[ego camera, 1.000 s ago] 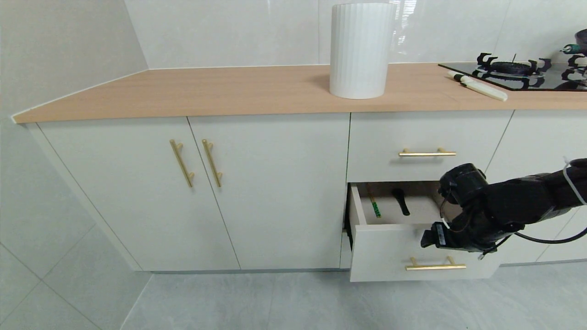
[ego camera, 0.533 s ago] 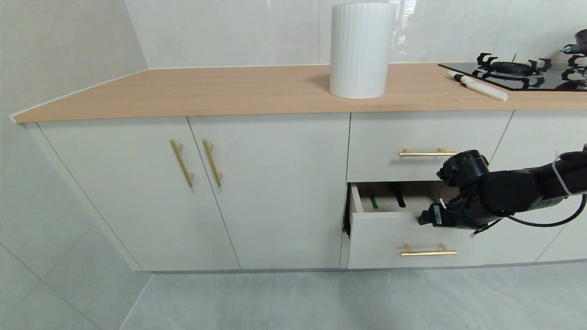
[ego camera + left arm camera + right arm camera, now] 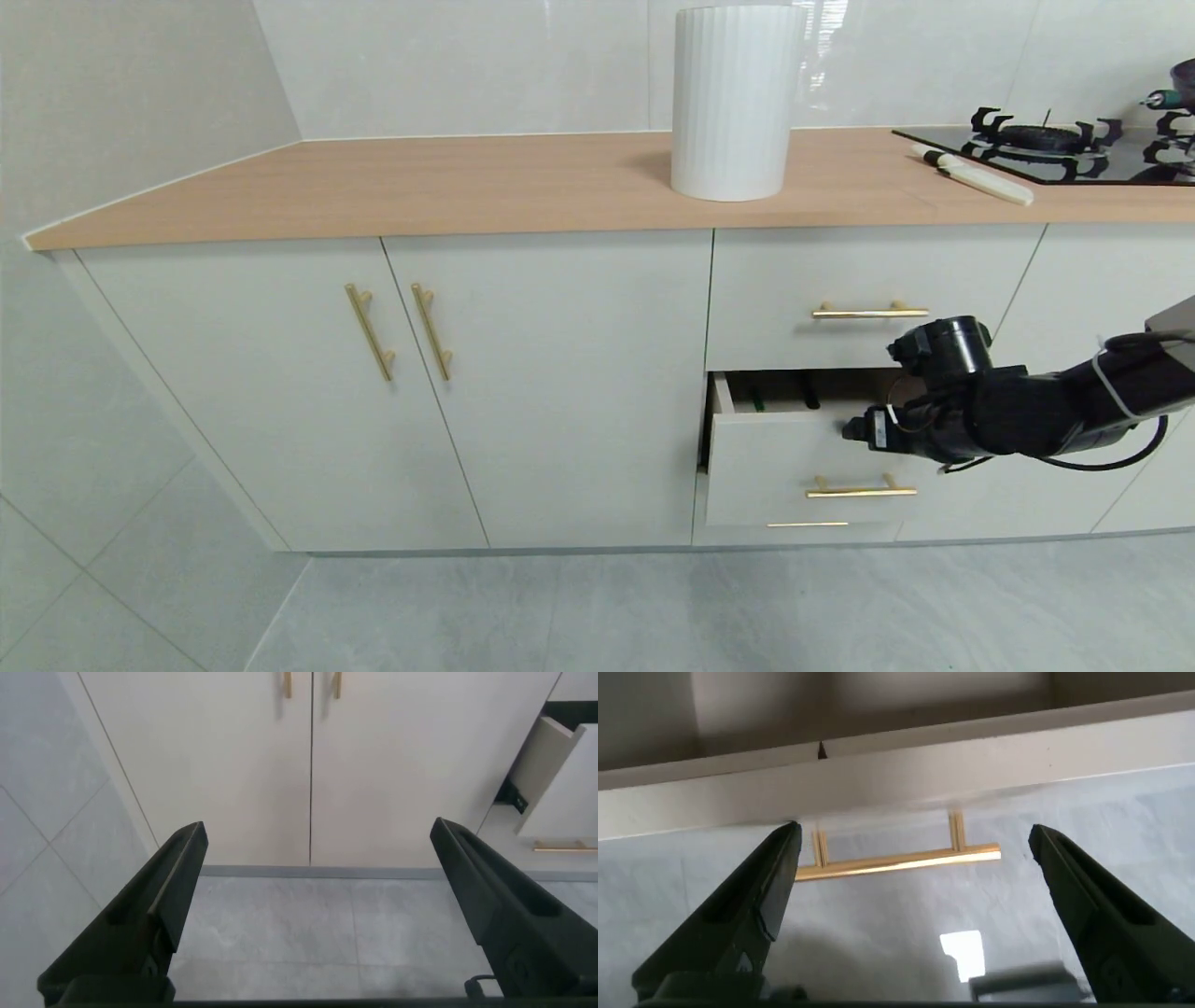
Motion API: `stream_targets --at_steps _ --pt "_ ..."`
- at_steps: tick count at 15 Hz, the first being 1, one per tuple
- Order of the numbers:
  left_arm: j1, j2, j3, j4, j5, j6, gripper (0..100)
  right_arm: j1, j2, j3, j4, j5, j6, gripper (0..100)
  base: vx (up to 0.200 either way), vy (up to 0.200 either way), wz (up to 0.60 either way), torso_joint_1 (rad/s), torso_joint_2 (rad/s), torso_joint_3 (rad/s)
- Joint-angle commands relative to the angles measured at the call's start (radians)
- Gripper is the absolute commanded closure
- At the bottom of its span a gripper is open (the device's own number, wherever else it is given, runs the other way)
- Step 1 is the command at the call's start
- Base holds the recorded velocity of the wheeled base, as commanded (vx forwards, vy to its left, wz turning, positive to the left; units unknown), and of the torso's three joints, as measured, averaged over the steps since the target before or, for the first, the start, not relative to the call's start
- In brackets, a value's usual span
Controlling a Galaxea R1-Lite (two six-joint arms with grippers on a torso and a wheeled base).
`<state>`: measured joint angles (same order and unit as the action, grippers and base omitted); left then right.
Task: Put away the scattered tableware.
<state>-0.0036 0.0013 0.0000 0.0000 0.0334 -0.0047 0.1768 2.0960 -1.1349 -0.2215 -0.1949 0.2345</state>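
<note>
The right gripper (image 3: pixel 850 431), fingers spread, sits at the front of a partly open drawer (image 3: pixel 775 462) holding a black utensil (image 3: pixel 810 400) and a green utensil (image 3: pixel 757 404), a knife (image 3: pixel 976 177) lying on the counter (image 3: pixel 467 187) above the drawer, while the left gripper (image 3: pixel 318 840), fingers also spread, faces the cabinet doors (image 3: pixel 308 765) beside the drawer.

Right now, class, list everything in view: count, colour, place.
countertop: one, light wood, above the cabinets
ribbed container: one, white, upright on the countertop
knife: one, cream, on the countertop beside the hob
hob: one, black, far right
cabinet doors: two, white, left
upper drawer: one, white, shut
lower drawer: one, white, partly open
utensils: two, green and black, inside the lower drawer
left gripper: one, black, open, facing cabinet doors
right gripper: one, black, open, at the lower drawer's front
</note>
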Motion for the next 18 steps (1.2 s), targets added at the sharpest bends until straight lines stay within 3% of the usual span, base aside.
stream_targets --at_steps 1,8,10,11,13,18 --pt "0.001 0.000 0.000 0.000 0.000 -0.001 0 0.003 0.029 0.043 -0.085 -0.003 0.000 0 0.000 0.000 0.00 0.000 0.00 0.000" --pt "0.001 0.000 0.000 0.000 0.000 0.000 0 0.020 0.096 0.155 -0.409 0.000 -0.052 0 0.000 0.000 0.00 0.000 0.00 0.000" --pt "0.001 0.000 0.000 0.000 0.000 0.000 0 0.023 0.138 0.195 -0.561 -0.001 -0.109 0 0.000 0.000 0.00 0.000 0.00 0.000" --pt "0.001 0.000 0.000 0.000 0.000 0.000 0 0.023 0.177 0.215 -0.710 -0.003 -0.136 0 0.000 0.000 0.00 0.000 0.00 0.000" --pt "0.001 0.000 0.000 0.000 0.000 0.000 0 0.023 0.217 0.224 -0.826 -0.003 -0.159 0 0.000 0.000 0.00 0.000 0.00 0.000" --pt "0.001 0.000 0.000 0.000 0.000 0.000 0 0.020 0.243 0.199 -0.868 -0.021 -0.176 0 0.000 0.000 0.00 0.000 0.00 0.000"
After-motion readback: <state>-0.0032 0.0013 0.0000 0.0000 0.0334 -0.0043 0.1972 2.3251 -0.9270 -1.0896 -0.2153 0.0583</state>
